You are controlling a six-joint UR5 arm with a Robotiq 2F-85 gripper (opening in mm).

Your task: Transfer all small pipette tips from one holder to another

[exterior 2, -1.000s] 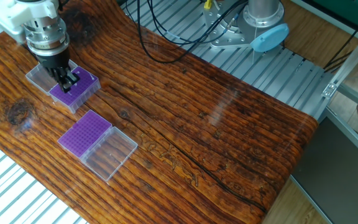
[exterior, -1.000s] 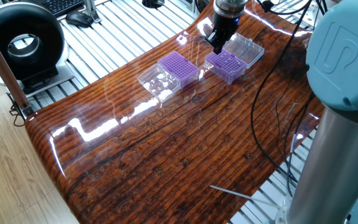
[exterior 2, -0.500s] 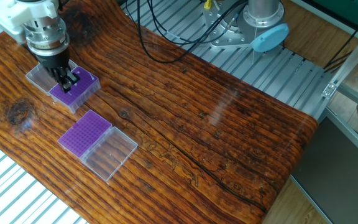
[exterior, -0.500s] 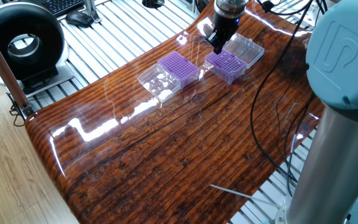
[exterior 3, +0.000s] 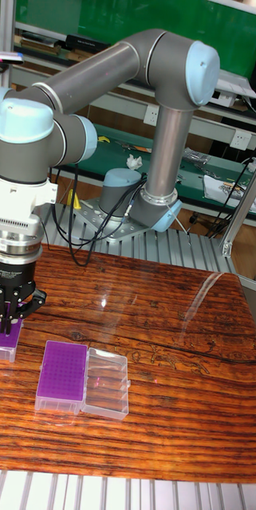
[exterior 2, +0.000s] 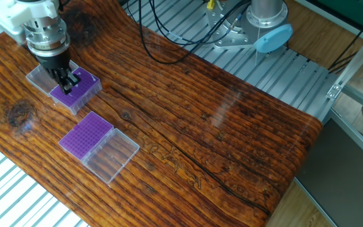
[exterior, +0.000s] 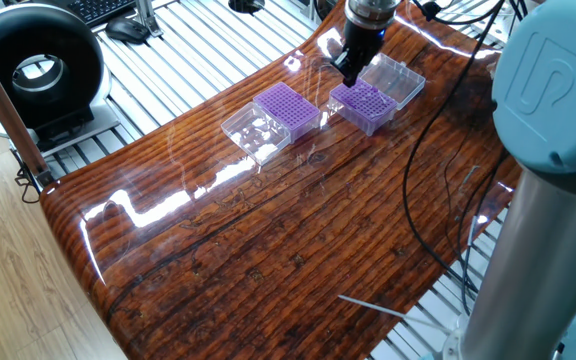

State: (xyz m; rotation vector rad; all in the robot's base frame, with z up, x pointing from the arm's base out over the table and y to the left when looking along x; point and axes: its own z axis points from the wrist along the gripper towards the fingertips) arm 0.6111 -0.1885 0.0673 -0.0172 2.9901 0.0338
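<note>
Two purple holders stand on the wooden table, each with a clear lid folded open beside it. My gripper hangs over the back-left corner of the far holder, its fingers drawn together; anything between them is too small to see. Only a few pale specks show on top of that holder. In the other fixed view the gripper is low over the same holder, and the second holder lies nearer the table's front. The tall fixed view has the gripper above a purple holder at the left edge.
Clear lids lie next to the holders. A black cable crosses the table's right side. The arm's pale blue elbow joint fills the right foreground. A black round device stands off the table to the left.
</note>
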